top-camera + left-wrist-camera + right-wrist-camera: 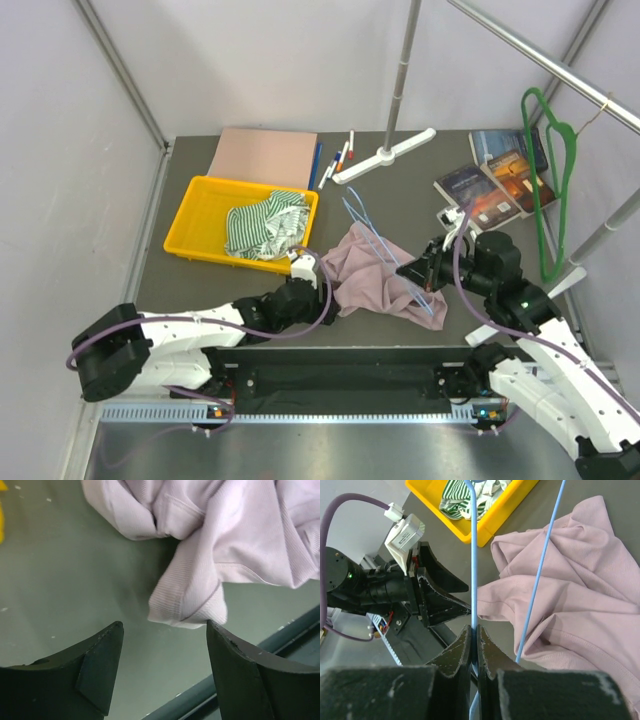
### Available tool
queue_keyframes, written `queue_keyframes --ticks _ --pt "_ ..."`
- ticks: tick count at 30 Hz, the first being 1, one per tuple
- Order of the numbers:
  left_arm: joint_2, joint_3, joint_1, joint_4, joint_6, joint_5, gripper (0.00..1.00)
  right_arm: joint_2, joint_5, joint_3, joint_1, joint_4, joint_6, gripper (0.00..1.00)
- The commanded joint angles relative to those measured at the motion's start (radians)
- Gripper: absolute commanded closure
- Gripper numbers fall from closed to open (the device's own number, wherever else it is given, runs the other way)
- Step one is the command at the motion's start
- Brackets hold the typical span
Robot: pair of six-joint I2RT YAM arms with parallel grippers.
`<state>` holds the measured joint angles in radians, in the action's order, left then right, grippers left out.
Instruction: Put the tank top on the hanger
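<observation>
The pink-mauve tank top (370, 270) lies crumpled on the dark table in front of both arms. In the air above it is the light-blue wire hanger (385, 250), pointing towards the back. My right gripper (418, 272) is shut on one wire of the hanger (473, 555), with the jaws pinched round it (474, 628). A second wire crosses above the tank top (570, 595). My left gripper (165, 625) is open just short of a folded corner of the tank top (235, 535). Nothing sits between its fingers.
A yellow tray (195, 225) at the left holds a green-and-white striped cloth (262, 228). A pink board (262, 155), pens (335, 160) and a white stand base (385, 155) lie at the back. Books (495, 180) sit back right. A green hanger (555, 180) hangs from the rail.
</observation>
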<state>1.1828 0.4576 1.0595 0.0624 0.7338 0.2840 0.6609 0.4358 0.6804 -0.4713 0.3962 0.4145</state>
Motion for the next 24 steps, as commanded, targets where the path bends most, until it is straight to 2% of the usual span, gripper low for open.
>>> queue_keyframes --ticks 1,8,12,13,16,17,20,24 --pt "0.006 -0.027 -0.001 0.178 0.024 -0.071 0.28 -0.046 -0.015 0.033 -0.015 0.032 -0.005 1.0" --pt "0.057 -0.046 -0.003 0.269 0.021 -0.062 0.29 -0.066 -0.012 0.034 -0.015 0.052 0.012 1.0" --pt "0.09 -0.033 -0.003 0.28 0.01 -0.046 0.37 -0.078 -0.012 0.045 -0.015 0.078 0.01 1.0" --pt "0.103 -0.021 -0.001 0.275 0.009 -0.04 0.49 -0.08 -0.009 0.057 -0.015 0.081 0.009 1.0" --pt "0.116 0.018 -0.007 0.241 0.0 0.009 0.74 -0.084 0.003 0.091 -0.015 0.111 0.006 1.0" --pt "0.115 0.033 -0.012 0.211 -0.007 0.017 0.87 -0.086 0.006 0.105 -0.015 0.122 0.003 1.0" --pt "0.107 0.102 -0.055 0.168 -0.043 0.024 1.0 -0.08 0.027 0.156 -0.013 0.176 -0.003 1.0" --pt "0.103 0.193 -0.163 0.131 -0.121 -0.017 1.0 -0.083 0.034 0.203 -0.015 0.251 -0.019 1.0"
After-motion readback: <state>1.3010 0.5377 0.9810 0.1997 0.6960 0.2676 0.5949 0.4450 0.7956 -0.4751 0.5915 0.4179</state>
